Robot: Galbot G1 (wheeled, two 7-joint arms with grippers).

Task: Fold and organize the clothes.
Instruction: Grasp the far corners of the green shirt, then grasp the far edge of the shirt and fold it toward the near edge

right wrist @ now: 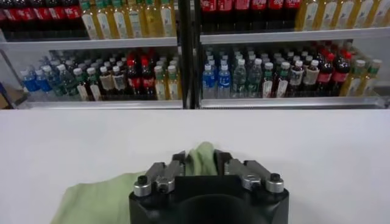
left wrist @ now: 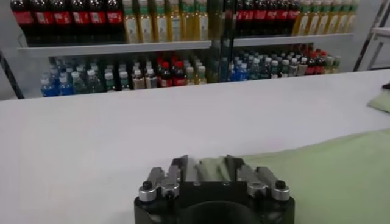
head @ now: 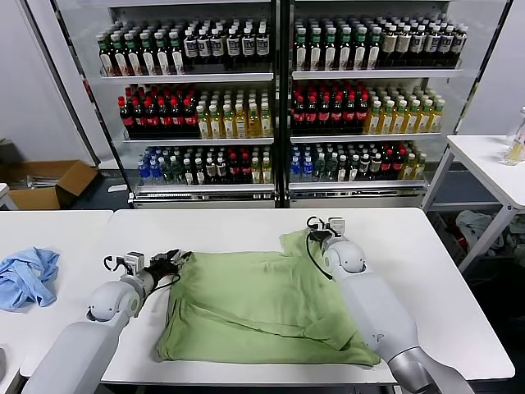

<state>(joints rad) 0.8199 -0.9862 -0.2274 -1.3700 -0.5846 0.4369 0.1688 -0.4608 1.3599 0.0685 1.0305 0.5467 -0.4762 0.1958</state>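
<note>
my left gripper (left wrist: pixel 212 170) is closing on the shirt (head: pixel 262 308) at its far left corner. my right gripper (right wrist: pixel 200 163) is closing on the far right corner. the shirt lies spread on the table (head: pixel 426 271).

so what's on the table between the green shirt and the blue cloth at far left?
Nothing but the left tool and its arm. Head view: green shirt, blue cloth.

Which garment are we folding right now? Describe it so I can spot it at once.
On the white table before the drink shelves, it is the green shirt spread flat in the middle, between the left gripper and right gripper. The only other cloth is a crumpled blue one on the neighbouring table.
</note>
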